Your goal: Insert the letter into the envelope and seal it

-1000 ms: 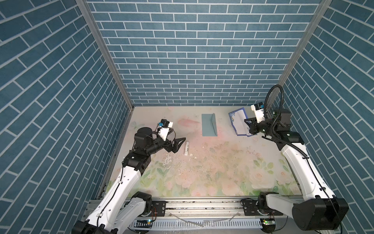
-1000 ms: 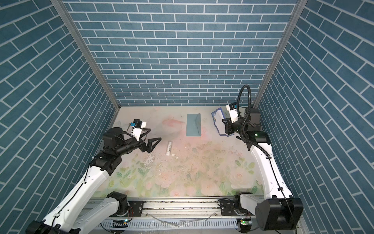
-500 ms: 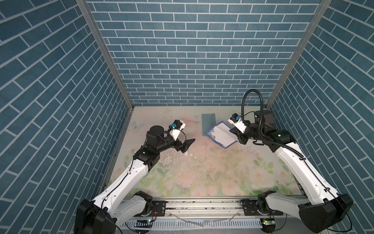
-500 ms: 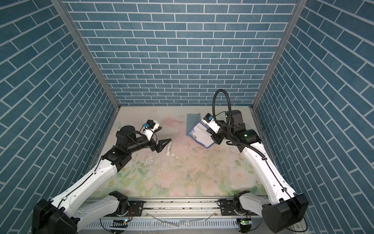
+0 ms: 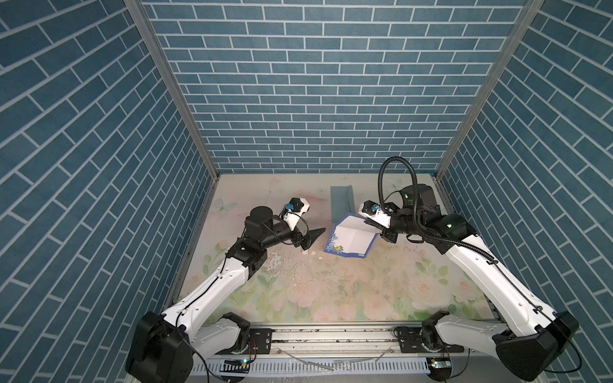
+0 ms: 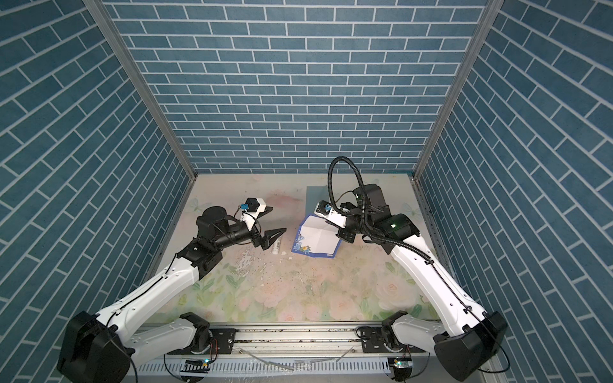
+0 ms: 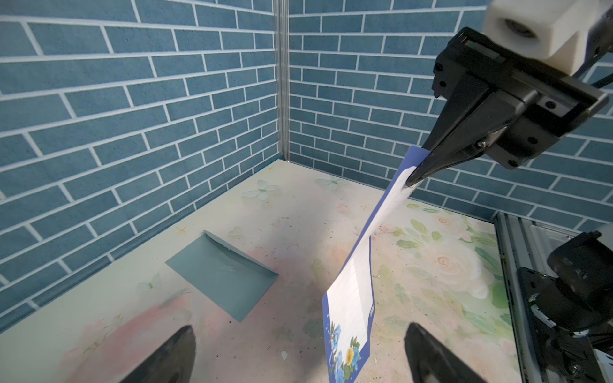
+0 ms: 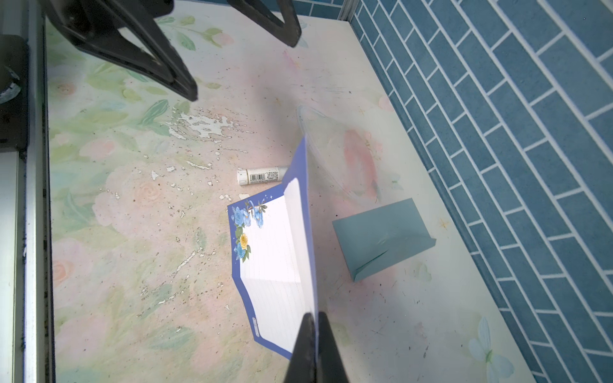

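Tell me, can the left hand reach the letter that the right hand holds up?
Probably yes. The left hand is open and points toward the letter, which the right hand pinches by one edge. Nothing stands between them; the glue stick lies lower, on the table.

The letter (image 8: 272,252) is white, faintly lined, with a dark blue border and blue and yellow flowers. Beside it, the envelope (image 8: 381,238) is plain teal; the table (image 8: 132,265) bears pale pink-green roses.
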